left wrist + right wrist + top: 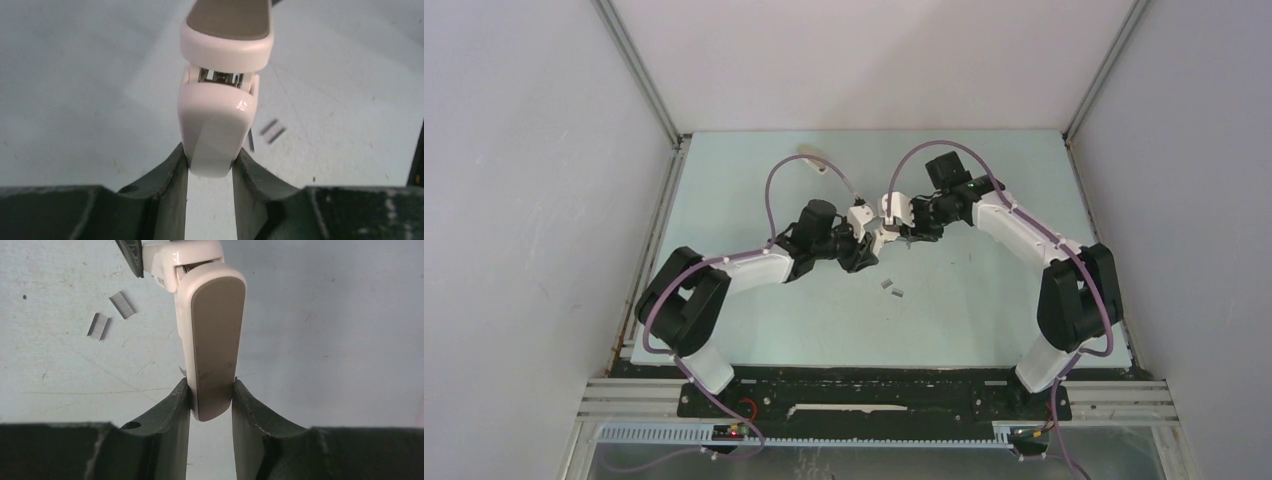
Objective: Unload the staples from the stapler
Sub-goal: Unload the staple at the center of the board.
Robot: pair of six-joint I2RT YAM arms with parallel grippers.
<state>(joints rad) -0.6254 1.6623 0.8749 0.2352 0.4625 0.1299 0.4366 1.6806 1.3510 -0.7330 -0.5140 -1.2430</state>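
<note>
"Staples (122,305): two blocks lay on the table (325,315), near the held stapler (879,222)."
"Grips?"
"Left gripper (210,165) clamped the white half, right gripper (211,400) the grey-faced half. Pulling unevenly could have slipped either half free. The left wrist view showed metal inside the hinge gap, possibly more staples."

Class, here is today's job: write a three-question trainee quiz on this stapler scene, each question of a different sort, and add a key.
1. True or false: the left gripper hangs open, clear of the stapler.
2. The loose staples lie: A on the table; B in a box; C on top of the stapler.
3. Fill in: the right gripper is shut on the ____.
Key: 1 false; 2 A; 3 stapler.
</note>
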